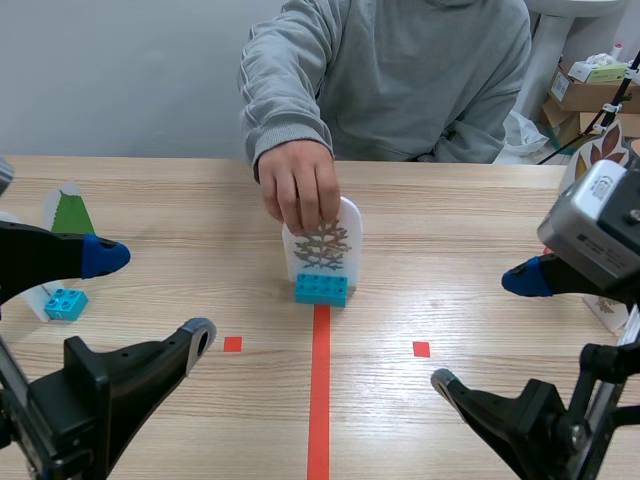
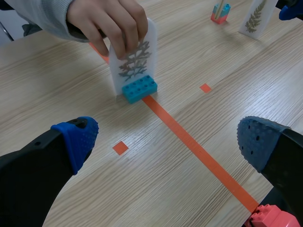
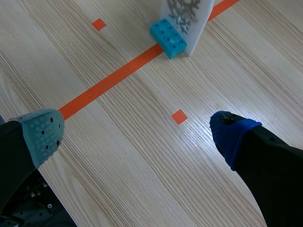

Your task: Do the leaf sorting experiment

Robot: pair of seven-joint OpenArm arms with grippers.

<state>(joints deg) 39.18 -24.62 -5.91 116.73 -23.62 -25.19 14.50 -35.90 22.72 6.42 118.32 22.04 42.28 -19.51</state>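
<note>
A round-topped leaf card [image 1: 325,245] stands in a studded blue brick [image 1: 321,289] on the wood-grain surface [image 1: 450,230]. A hand [image 1: 298,185] pinches its top. The left end effector [image 1: 152,295] and right end effector [image 1: 485,330] gape apart.

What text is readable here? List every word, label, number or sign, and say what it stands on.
None can be read as text.
Sticker on the right arm's camera housing: print too small to read.
Cardboard boxes at the far right: markings too blurred to read.
Leaf card on its blue brick: a grey leaf picture only, no words.
</note>
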